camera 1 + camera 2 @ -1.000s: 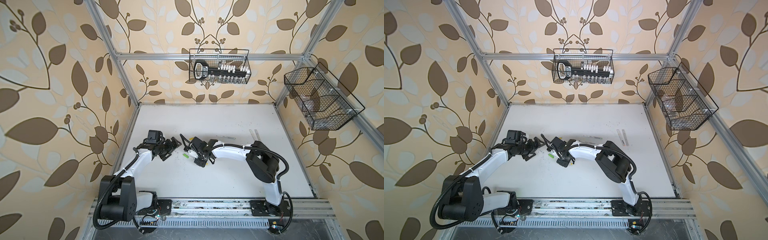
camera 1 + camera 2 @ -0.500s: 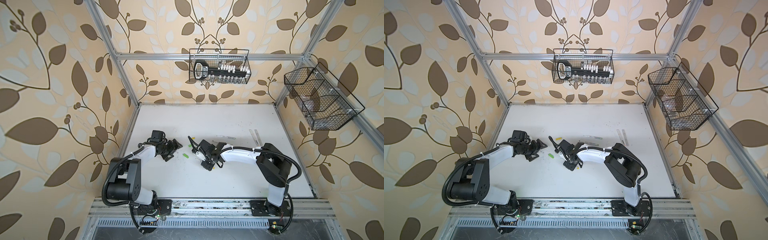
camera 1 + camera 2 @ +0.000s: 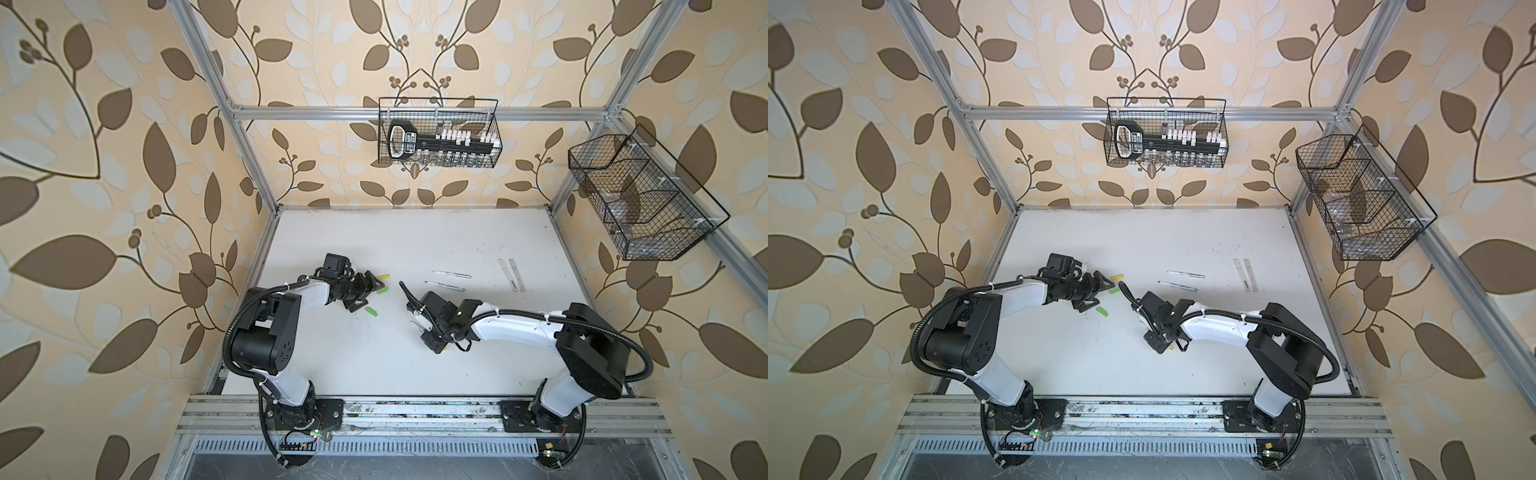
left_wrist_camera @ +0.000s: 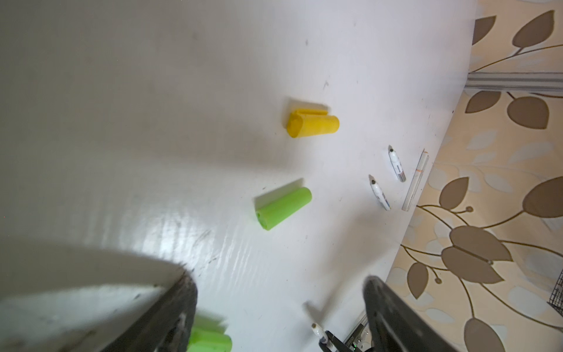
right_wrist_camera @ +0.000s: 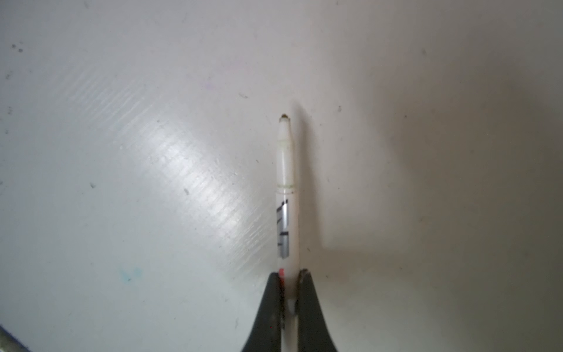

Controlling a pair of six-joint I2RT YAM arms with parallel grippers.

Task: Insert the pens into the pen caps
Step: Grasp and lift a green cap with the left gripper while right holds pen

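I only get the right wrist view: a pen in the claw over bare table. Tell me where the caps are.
Observer: Three caps lie on the table beside the left claw: the yellow cap, the middle green cap and the near green cap.
Operator: Report that claw's state.
Observer: Open, holding nothing.
Operator: Name the nearest spare pens.
Observer: The farther pen and the nearer pen, both uncapped, lie farther back than the right claw gripping the held pen.
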